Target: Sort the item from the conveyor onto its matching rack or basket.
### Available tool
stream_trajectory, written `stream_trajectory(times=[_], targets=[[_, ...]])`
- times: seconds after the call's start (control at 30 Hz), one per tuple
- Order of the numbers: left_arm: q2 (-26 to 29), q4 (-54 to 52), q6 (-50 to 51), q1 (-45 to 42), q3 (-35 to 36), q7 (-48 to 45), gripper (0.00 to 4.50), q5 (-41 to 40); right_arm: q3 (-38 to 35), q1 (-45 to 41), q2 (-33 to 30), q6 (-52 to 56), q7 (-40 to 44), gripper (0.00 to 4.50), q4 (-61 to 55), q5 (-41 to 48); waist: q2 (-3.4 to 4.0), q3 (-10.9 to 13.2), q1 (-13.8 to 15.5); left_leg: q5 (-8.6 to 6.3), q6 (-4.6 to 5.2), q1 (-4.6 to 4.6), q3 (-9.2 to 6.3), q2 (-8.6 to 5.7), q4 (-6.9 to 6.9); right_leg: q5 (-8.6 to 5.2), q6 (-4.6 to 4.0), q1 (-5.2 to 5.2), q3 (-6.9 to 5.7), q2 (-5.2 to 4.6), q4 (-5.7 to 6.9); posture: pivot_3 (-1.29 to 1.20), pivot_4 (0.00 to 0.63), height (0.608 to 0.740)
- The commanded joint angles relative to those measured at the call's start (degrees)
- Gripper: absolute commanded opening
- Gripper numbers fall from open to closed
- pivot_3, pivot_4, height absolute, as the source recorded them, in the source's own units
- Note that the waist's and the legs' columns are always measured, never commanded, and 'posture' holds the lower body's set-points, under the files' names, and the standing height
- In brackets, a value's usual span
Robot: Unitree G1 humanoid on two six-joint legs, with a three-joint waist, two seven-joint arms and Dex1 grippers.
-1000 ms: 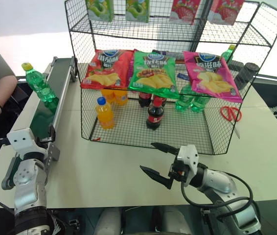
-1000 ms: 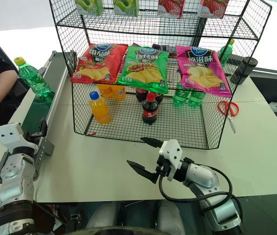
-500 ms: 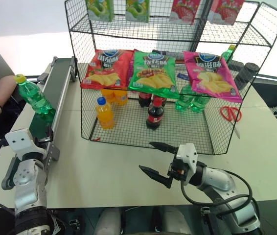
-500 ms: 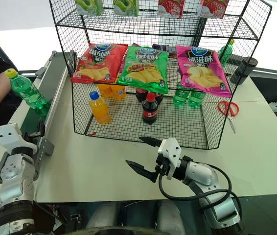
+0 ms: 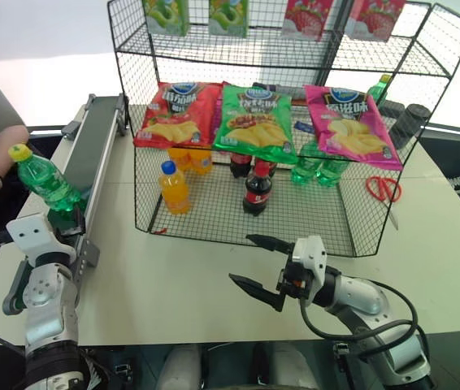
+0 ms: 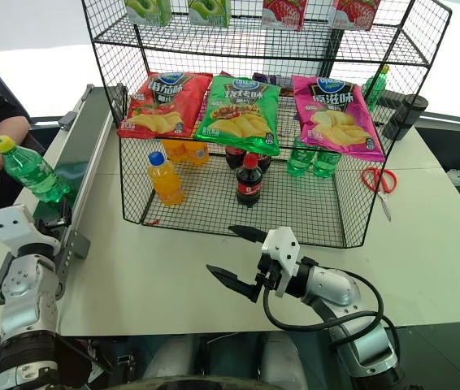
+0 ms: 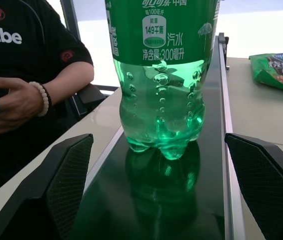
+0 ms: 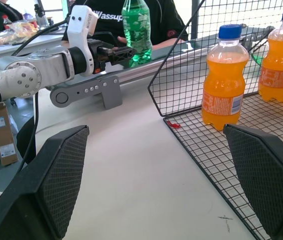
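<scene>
bottle at my left gripper, grab not yet made.

i judge this the pick step: the bottle (image 5: 41, 178) stands on the belt (image 5: 92, 154) at its near end, right in front of my left gripper (image 7: 166, 195), whose fingers (image 7: 64, 187) are spread wide either side of the base, apart from it. next i need to ease in so the body sits between the pads, clamp low on the body, then lift clear of the rail and carry it across to the basket (image 5: 214, 223). the bottle looks upright, long axis near vertical, yellow cap up, leaning a touch. right gripper (image 5: 261, 264) hangs released over the table (image 5: 173, 276), near the basket front, holding nothing.
</scene>
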Motion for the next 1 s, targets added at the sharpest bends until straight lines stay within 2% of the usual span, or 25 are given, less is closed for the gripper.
stream_trajectory(times=[0.03, 0.4, 0.5, 0.53, 0.57, 0.83, 1.0], targets=[[0.82, -0.62, -1.65, -0.75, 1.25, 0.58, 4.50, 0.48, -0.32, -0.47, 0.04, -0.30, 0.31, 4.48, -0.96, 1.01, 0.00, 0.00, 0.00, 0.00, 0.00, 0.00, 0.00, 0.00, 0.00, 0.00, 0.00, 0.00, 0.00, 0.00, 0.00, 0.00, 0.150, 0.732], [0.97, -0.37, -2.23, -0.88, 1.55, 1.83, 4.50, 1.10, 0.03, -0.42, 0.11, -0.10, 0.34, 4.48, -1.12, 0.96, 0.00, 0.00, 0.04, 0.00, 0.00, 0.00, 0.00, 0.00, 0.00, 0.00, 0.00, 0.00, -0.01, -0.01, 0.00, 0.00, 0.150, 0.732], [0.64, -0.49, -2.53, -0.59, 1.66, 1.65, 3.66, 0.70, 0.38, -0.13, 0.32, -0.68, 0.53, 4.50, -0.58, 0.55, 0.00, 0.00, 0.10, 0.00, 0.00, 0.00, 0.00, 0.00, 0.00, 0.00, 0.00, 0.00, -0.01, -0.02, 0.00, 0.00, 0.150, 0.732], [0.54, -0.61, -2.59, -0.45, 1.63, 1.65, 3.19, 0.79, 0.46, -0.04, 0.36, -0.87, 0.59, 4.50, -0.42, 0.44, 0.00, 0.00, 0.13, 0.00, 0.00, -0.01, 0.00, 0.00, 0.00, 0.00, 0.00, 0.00, -0.02, -0.02, 0.00, 0.00, 0.150, 0.732], [0.47, -0.74, -2.61, -0.32, 1.61, 1.69, 2.93, 0.89, 0.58, 0.10, 0.42, -1.12, 0.67, 4.50, -0.24, 0.29, -0.01, -0.01, 0.13, 0.00, 0.00, -0.01, 0.00, 0.00, 0.00, 0.00, 0.00, 0.00, -0.02, -0.03, 0.00, 0.00, 0.150, 0.732], [2.43, -5.61, -3.15, 0.62, 1.99, -0.76, 2.91, 0.04, 1.10, 1.67, 0.27, -3.36, 1.05, 4.50, 0.75, -0.39, -0.06, 0.03, 0.04, 0.00, 0.00, -0.01, -0.01, 0.00, 0.00, 0.00, 0.00, 0.00, -0.03, -0.05, 0.00, 0.00, 0.150, 0.732], [5.19, -13.75, -1.40, -0.44, 0.14, -7.20, 2.91, -3.23, 0.49, 2.23, 0.00, -4.77, 1.39, 4.50, 1.73, -0.70, -0.39, 0.06, 0.05, 0.00, -0.01, -0.09, -0.05, 0.00, 0.00, 0.00, 0.00, -0.06, -0.06, -0.07, -0.02, 0.00, 0.150, 0.732]])
